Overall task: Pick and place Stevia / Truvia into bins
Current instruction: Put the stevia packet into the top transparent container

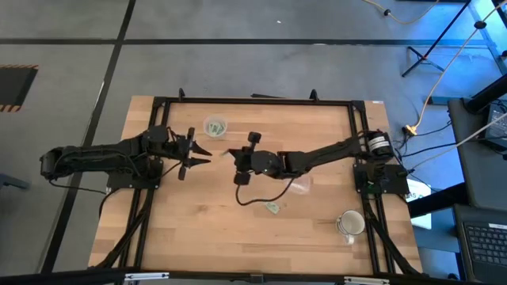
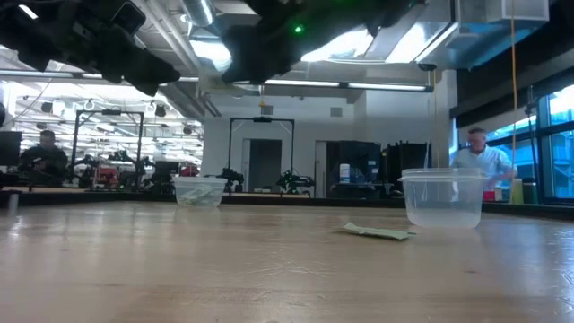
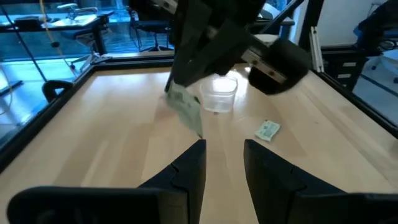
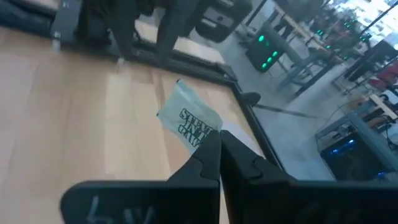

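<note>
My right gripper (image 4: 219, 142) is high over the table's middle (image 1: 232, 153) and is shut on one green Stevia packet (image 4: 188, 122), which also shows in the left wrist view (image 3: 186, 107). My left gripper (image 3: 224, 154) is open and raised a little to the left of it (image 1: 200, 155), touching nothing. One clear cup (image 1: 215, 125) near the far edge holds green packets (image 2: 199, 191). The other clear cup (image 2: 442, 197) (image 1: 299, 184) stands under the right arm. Another packet (image 1: 273, 207) lies flat on the wood (image 3: 267, 129). My right gripper pinches the Stevia packet by its one end (image 4: 206, 134) between the two fingertips. The printed rest of the packet sticks out past the fingers. The packet is lifted clear of the table and hangs tilted below the gripper (image 3: 189, 112).
A white mug (image 1: 350, 224) with a handle stands near the table's right near corner. A black cable (image 1: 257, 199) loops in the air beside the right arm. The black frame rails (image 1: 253, 101) run along the table's edges. People show in the room beyond (image 2: 480, 152).
</note>
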### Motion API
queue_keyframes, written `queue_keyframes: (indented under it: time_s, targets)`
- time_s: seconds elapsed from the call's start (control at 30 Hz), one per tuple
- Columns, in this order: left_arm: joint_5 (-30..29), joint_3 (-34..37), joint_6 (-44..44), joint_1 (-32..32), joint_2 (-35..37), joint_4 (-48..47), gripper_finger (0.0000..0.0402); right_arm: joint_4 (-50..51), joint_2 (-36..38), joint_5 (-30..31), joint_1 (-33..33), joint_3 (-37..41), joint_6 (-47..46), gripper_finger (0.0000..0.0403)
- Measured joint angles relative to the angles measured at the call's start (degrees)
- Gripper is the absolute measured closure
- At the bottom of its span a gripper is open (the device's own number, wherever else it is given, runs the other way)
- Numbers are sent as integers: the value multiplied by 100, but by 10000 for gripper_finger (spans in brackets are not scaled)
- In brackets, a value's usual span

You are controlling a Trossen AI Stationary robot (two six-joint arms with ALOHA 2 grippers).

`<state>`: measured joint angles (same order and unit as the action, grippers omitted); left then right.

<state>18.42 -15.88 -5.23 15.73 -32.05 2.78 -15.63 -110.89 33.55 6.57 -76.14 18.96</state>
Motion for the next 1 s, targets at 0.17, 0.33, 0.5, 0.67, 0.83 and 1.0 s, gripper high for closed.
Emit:
queue_keyframes:
  time_s: [0.17, 0.33, 0.5, 0.67, 0.83, 1.0]
  targets:
    - [-566, 0, 570, 0, 0, 214, 299, -455, -142, -12, -4, 0, 104, 401]
    - [-683, 0, 767, 0, -54, 340, 300, -781, -142, -14, -28, 0, 107, 401]
    - [-684, 0, 708, -85, -260, 354, 300, -1053, -142, -12, -52, 0, 105, 401]
    - [-680, 0, 603, -233, -531, 491, 300, -1199, -140, -12, -68, 0, 87, 401]
    - [-696, 0, 599, -262, -775, 1088, 300, -1188, -140, -14, -68, 0, 85, 401]
    - [-696, 0, 599, -262, -945, 1451, 300, -1156, -140, -14, -65, 0, 83, 401]
